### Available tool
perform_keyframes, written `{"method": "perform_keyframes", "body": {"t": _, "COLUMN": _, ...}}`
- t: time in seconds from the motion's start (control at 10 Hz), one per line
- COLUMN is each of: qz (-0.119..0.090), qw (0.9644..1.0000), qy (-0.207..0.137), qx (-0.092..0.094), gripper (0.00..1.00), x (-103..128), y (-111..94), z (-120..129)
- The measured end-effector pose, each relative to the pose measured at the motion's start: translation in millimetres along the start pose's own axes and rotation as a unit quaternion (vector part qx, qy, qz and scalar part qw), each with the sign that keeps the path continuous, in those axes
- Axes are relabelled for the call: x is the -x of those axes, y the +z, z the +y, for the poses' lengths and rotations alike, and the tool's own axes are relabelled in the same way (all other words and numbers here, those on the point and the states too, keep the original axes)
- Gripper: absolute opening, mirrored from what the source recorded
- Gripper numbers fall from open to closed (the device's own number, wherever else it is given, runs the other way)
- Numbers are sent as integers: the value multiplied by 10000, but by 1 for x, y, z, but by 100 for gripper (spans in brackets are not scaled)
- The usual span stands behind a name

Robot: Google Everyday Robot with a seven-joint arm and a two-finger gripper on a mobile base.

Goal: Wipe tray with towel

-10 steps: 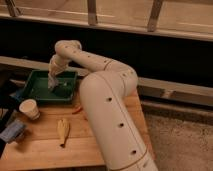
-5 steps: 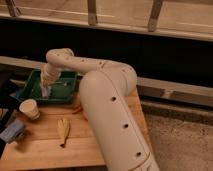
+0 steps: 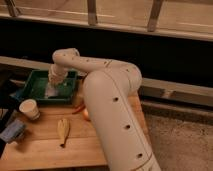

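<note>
Gripper (image 3: 54, 84) is above the green tray (image 3: 35, 76) on the counter (image 3: 45, 145), pale towel (image 3: 51, 92) right under it — grip state unclear — so I'd lower it, apply steady downward pressure and sweep flat, short of the tray walls.

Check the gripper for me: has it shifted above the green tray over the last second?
Yes. The gripper has shifted slightly right above the tray, from the tray's left part toward its centre, over the towel. The tray itself has stayed put.
</note>
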Motion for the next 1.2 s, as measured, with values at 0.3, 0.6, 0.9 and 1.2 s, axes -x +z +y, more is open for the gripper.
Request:
{"method": "perform_keyframes", "body": {"t": 0.3, "qz": 1, "qw": 9997, "qy": -225, "qx": -69, "gripper": 0, "x": 36, "y": -2, "z": -10}}
{"method": "perform_keyframes", "body": {"t": 0.6, "qz": 105, "qw": 9985, "qy": -533, "qx": 32, "gripper": 0, "x": 37, "y": 9, "z": 13}}
{"method": "perform_keyframes", "body": {"t": 0.9, "qz": 326, "qw": 9959, "qy": -825, "qx": 192, "gripper": 0, "x": 1, "y": 21, "z": 48}}
{"method": "perform_keyframes", "body": {"t": 1.2, "qz": 302, "qw": 9970, "qy": -669, "qx": 235, "gripper": 0, "x": -27, "y": 18, "z": 53}}
